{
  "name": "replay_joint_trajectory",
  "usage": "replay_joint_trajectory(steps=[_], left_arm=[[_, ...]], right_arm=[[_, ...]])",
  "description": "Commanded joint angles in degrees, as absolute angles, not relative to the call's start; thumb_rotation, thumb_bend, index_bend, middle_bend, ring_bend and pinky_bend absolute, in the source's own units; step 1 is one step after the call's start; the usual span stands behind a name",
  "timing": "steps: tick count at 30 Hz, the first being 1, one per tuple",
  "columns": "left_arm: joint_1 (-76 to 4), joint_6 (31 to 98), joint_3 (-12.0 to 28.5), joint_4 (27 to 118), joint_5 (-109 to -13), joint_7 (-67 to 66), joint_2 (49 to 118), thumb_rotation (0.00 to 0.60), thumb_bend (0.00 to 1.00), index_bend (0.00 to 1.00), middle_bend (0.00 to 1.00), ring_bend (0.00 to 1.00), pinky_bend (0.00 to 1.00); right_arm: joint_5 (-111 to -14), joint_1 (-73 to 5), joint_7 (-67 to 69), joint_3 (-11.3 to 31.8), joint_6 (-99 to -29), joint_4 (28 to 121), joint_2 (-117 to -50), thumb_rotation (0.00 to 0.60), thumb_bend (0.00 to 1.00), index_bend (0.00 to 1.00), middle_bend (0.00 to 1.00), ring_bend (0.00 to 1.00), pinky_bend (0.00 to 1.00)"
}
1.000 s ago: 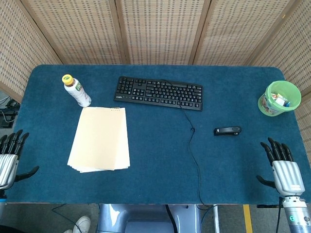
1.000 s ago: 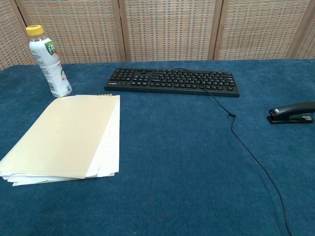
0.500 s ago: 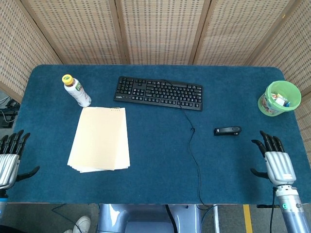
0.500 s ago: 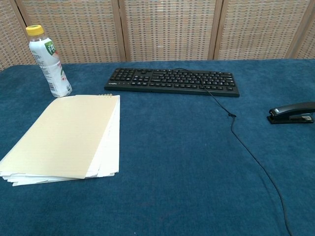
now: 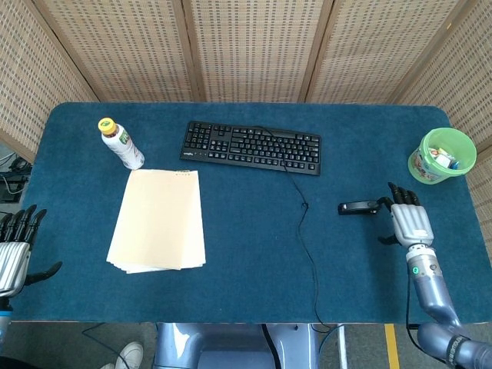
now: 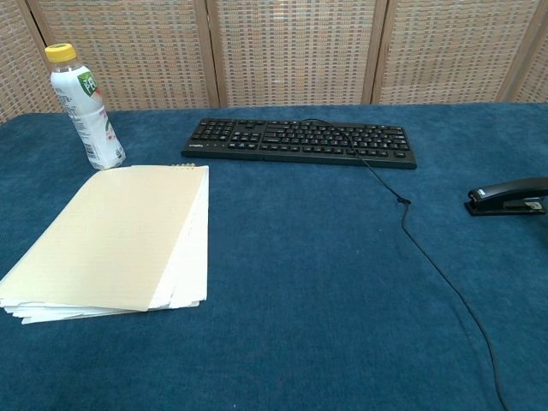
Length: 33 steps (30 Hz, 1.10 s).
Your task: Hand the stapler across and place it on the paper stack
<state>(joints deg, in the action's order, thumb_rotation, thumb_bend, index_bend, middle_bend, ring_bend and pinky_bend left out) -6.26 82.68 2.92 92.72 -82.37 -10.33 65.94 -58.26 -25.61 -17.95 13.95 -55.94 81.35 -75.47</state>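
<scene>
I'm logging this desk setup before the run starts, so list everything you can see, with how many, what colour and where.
stapler: one, black, right part of the table, beside the right hand
paper stack: one, cream, left part of the table
keyboard: one, black, far centre, its black cable running to the near edge
bottle: one, white with yellow cap, far left, just beyond the paper stack
bucket: one, green, far right, small items inside
table: one, blue cloth top
screen: woven tan panels behind the table
left hand: at the table's left edge, fingers apart, holding nothing
right hand: next to the stapler, holding nothing
</scene>
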Motion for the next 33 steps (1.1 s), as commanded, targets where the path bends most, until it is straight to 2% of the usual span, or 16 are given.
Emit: replay_joint_trajectory(steps=[1, 10, 19, 28, 33], left_arm=[[-6.43, 82.35, 2.92, 92.52, -82.13, -10.68, 66.16, 0.600, 0.19, 0.00, 0.00, 0.00, 0.00], [-6.68, 81.84, 3.08, 92.22, -81.41, -11.26, 66.54, 0.600, 0.19, 0.00, 0.00, 0.00, 0.00], [-7.12, 81.10, 2.94, 91.64, -81.19, -12.17, 67.30, 0.600, 0.20, 0.00, 0.00, 0.00, 0.00], [-7.73, 79.71, 3.15, 90.80, -79.91, -13.00, 68.01, 0.600, 0.20, 0.00, 0.00, 0.00, 0.00], [-8.06, 78.83, 3.26, 90.44, -79.09, -12.82, 68.04, 0.600, 0.20, 0.00, 0.00, 0.00, 0.00]], right_arm=[[-54.44, -28.36, -20.08, 15.38, -53.39, 77.91, -77.82, 0.600, 0.17, 0.31, 0.05, 0.00, 0.13], [-49.35, -31.04, -21.86, 15.18, -50.42, 72.44, -80.18, 0.600, 0.19, 0.33, 0.08, 0.00, 0.14], [-48.69, -32.65, -19.83, 14.78, -48.18, 65.44, -83.58, 0.600, 0.20, 0.35, 0.10, 0.00, 0.16], [-48.95, -35.11, -17.97, 14.67, -45.25, 58.15, -88.28, 0.600, 0.21, 0.38, 0.12, 0.00, 0.16], [-47.67, -37.30, -18.66, 14.68, -42.91, 51.51, -93.00, 0.600, 0.25, 0.41, 0.15, 0.01, 0.17]])
